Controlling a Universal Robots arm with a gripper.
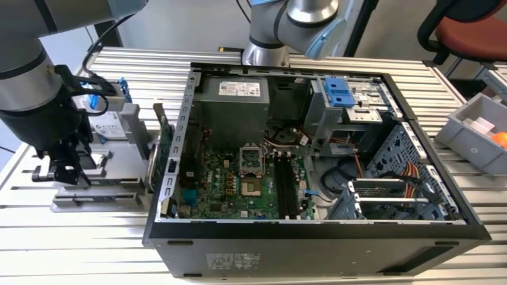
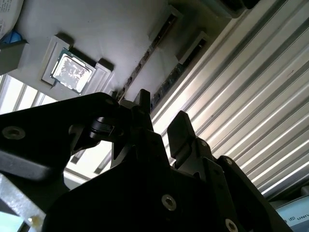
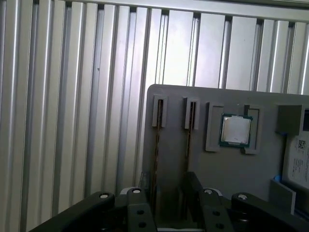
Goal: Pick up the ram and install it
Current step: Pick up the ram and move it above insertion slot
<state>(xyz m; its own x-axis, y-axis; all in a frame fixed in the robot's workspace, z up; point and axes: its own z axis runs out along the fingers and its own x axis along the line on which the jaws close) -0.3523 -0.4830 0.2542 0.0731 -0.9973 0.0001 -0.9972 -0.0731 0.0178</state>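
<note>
Two rams stand on edge in the slots of a grey holder tray (image 3: 212, 96), each showing as a thin dark strip: one ram (image 3: 156, 145) and a second (image 3: 189, 137) beside it. In the second wrist view the same strips appear, ram (image 2: 145, 60) and ram (image 2: 166, 82). My gripper (image 3: 164, 203) hangs low over the tray, open, with its black fingers (image 3: 136, 205) on either side of one strip's line; I cannot tell whether they touch it. In the exterior view the gripper (image 1: 59, 172) sits over the tray (image 1: 95, 199), on that view's left, beside the open computer case (image 1: 317, 234).
The tray also holds a processor chip (image 3: 236, 129), a silver hard drive in a blue frame (image 1: 107, 124) and an upright green card (image 1: 162, 148). Inside the case, long black memory slots (image 1: 285, 184) lie on the green motherboard (image 1: 230, 187). A grey bin (image 1: 475, 133) stands at the exterior view's right.
</note>
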